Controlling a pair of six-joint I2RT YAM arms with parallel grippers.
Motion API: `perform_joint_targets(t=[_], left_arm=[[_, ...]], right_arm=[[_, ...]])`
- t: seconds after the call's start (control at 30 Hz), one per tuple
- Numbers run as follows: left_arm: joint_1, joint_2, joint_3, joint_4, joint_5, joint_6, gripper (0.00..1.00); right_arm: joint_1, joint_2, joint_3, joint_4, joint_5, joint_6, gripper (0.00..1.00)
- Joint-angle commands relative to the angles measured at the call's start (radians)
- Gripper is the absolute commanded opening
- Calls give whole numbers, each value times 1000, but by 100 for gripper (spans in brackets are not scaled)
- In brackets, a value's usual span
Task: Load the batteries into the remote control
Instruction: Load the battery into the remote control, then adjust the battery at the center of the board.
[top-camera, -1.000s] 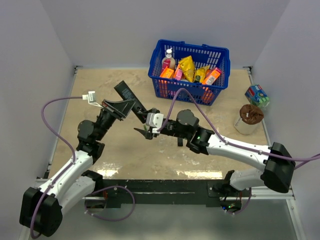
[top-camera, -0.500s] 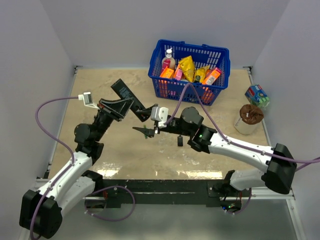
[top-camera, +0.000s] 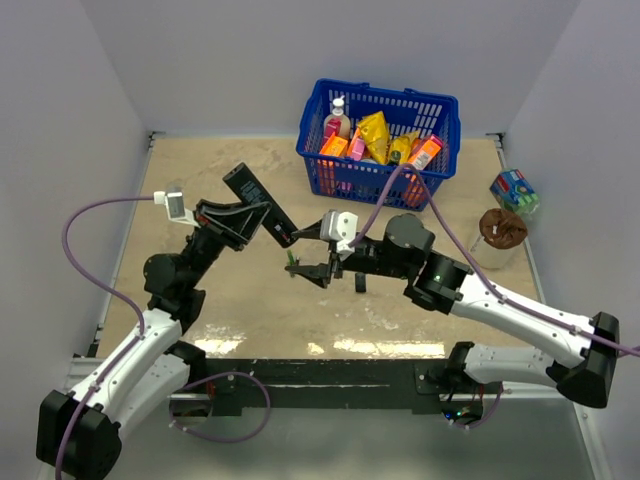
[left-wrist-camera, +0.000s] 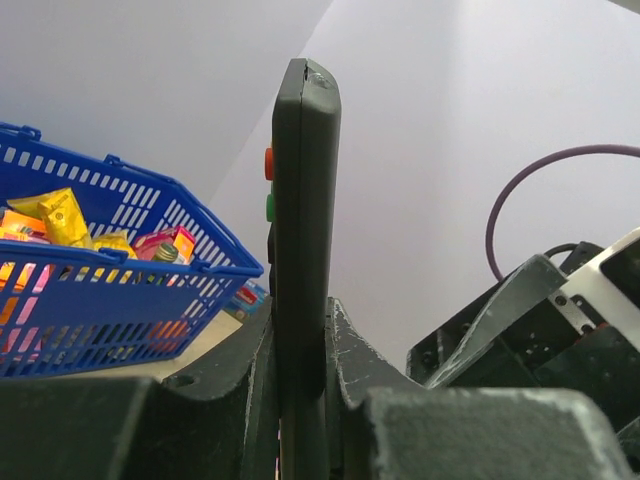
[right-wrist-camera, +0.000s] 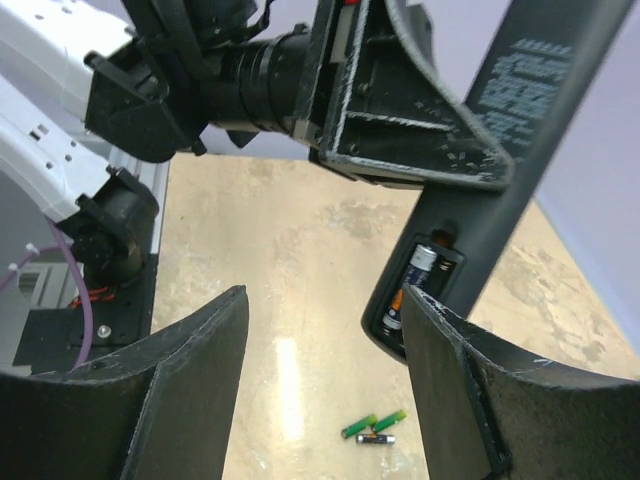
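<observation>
My left gripper (top-camera: 262, 212) is shut on the black remote control (top-camera: 250, 195) and holds it tilted above the table. In the left wrist view the remote (left-wrist-camera: 302, 200) stands upright between the fingers (left-wrist-camera: 345, 345). My right gripper (top-camera: 303, 252) is open and empty, just right of the remote's lower end. In the right wrist view the remote's battery bay (right-wrist-camera: 418, 290) faces me with one dark battery (right-wrist-camera: 414, 272) in it, by the right finger (right-wrist-camera: 470, 390). Two green batteries (right-wrist-camera: 375, 424) lie on the table below, next to a small dark one (right-wrist-camera: 376, 438). They show as a green speck (top-camera: 291, 262) from above.
A blue basket (top-camera: 440, 150) full of packets stands at the back, also seen in the left wrist view (left-wrist-camera: 110, 300). A cup with a brown lid (top-camera: 498, 235) and a small box (top-camera: 514, 190) sit at the right edge. A small black piece (top-camera: 361, 283) lies under the right wrist.
The right arm has drawn back to the right and its jaws now stand apart. The left arm has raised the remote slightly. The green batteries have stayed on the table.
</observation>
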Motion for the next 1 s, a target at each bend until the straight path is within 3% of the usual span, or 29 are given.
perform_joint_targets(t=[0.0, 0.1, 0.13, 0.3, 0.53, 0.63, 0.97], left_arm=[[-5, -4, 23, 20, 15, 93, 0], [-3, -13, 25, -47, 4, 145, 0], [-2, -18, 25, -70, -12, 162, 0], [4, -59, 45, -340, -120, 308, 0], [18, -118, 13, -571, -369, 469, 0], [27, -156, -17, -610, -433, 522, 0], [32, -190, -41, -654, -491, 702, 0]], right_arm=[[3, -59, -9, -28, 94, 85, 65], [3, -59, -12, -54, 219, 163, 70], [4, -56, -12, -68, 323, 189, 72], [-2, -18, -9, -160, 505, 326, 98], [-19, 106, -34, -275, 634, 509, 98], [-17, 183, -14, -326, 678, 584, 94], [-20, 574, 206, -457, 703, 798, 64]])
